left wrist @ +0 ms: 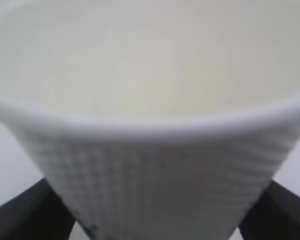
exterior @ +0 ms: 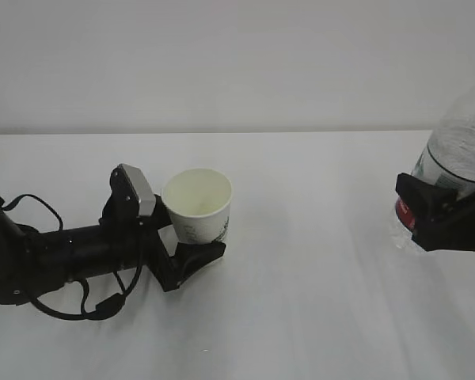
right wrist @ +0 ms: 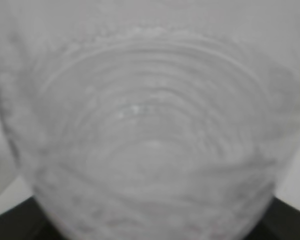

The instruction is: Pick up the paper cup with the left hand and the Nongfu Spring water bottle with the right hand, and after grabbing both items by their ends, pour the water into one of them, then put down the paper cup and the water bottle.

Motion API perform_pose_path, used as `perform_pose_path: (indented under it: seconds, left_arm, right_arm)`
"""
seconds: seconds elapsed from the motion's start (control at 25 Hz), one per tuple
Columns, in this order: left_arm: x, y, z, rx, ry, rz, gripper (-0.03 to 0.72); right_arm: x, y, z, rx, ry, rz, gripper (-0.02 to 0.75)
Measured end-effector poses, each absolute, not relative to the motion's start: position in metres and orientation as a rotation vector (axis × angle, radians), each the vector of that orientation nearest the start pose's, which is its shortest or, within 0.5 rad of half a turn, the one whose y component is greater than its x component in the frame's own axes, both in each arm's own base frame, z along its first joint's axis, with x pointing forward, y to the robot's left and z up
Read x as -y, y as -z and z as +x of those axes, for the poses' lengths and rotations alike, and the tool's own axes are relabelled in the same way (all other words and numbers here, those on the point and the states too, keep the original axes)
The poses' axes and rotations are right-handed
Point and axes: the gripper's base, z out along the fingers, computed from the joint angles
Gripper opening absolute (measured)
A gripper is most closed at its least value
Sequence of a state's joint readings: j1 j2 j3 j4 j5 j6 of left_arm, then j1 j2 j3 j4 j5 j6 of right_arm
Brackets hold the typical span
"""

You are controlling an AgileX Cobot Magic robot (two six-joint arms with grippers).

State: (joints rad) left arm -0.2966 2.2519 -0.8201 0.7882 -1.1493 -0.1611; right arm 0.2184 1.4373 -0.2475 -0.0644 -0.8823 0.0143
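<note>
On the white table [exterior: 317,317] stands the paper cup [exterior: 198,206], upright, a little left of the middle. Its mouth is open to the top and the inside looks pale and creamy; I cannot tell if there is any water in it. The left hand [exterior: 191,252] lies low along the table and reaches to the cup from the left. Its two black fingers [left wrist: 35,212] stand wide apart, one at each side of the lower part of the cup, but the pictures do not show whether they press the wall or only stand beside it.

At the far right edge is the Nongfu Spring water bottle [exterior: 459,150], clear and ribbed, its top cut off by the picture. The right hand [exterior: 435,214] is clamped around the lower body of the bottle, near the red label. In the right wrist view the bottle fills nearly all the picture, blurred, and its content cannot be judged.
</note>
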Motion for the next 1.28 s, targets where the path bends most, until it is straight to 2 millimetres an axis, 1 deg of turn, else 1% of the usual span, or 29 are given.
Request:
perform_pose_path:
  seconds: [0.16, 0.32, 0.44, 0.64, 0.8, 0.92, 1.08, 1.28]
  left_arm:
    - [0.166, -0.054, 0.321, -1.641, 0.736, 0.926, 0.691]
    - [0.172, -0.052, 0.319, -1.645, 0.750, 0.928, 0.687]
    - [0.172, -0.052, 0.319, -1.646, 0.751, 0.925, 0.661]
    - [0.172, -0.052, 0.319, -1.646, 0.752, 0.927, 0.580]
    - [0.173, -0.052, 0.317, -1.642, 0.770, 0.944, 0.568]
    - [0.171, -0.051, 0.315, -1.644, 0.780, 0.938, 0.566]
    - [0.163, -0.053, 0.309, -1.670, 0.778, 0.920, 0.566]
    - [0.149, -0.067, 0.301, -1.682, 0.754, 0.899, 0.566]
  right_arm:
    - [-0.053, -0.174, 0.216, -1.780, -0.183, -0.253, 0.505]
    - [-0.053, -0.174, 0.216, -1.782, -0.184, -0.252, 0.505]
    - [-0.052, -0.174, 0.216, -1.784, -0.184, -0.252, 0.505]
    - [-0.052, -0.173, 0.216, -1.786, -0.184, -0.252, 0.505]
    - [-0.052, -0.173, 0.216, -1.786, -0.184, -0.252, 0.505]
    - [-0.052, -0.173, 0.216, -1.786, -0.183, -0.250, 0.505]
    - [-0.052, -0.173, 0.216, -1.786, -0.183, -0.250, 0.505]
    - [-0.052, -0.173, 0.216, -1.788, -0.183, -0.251, 0.505]
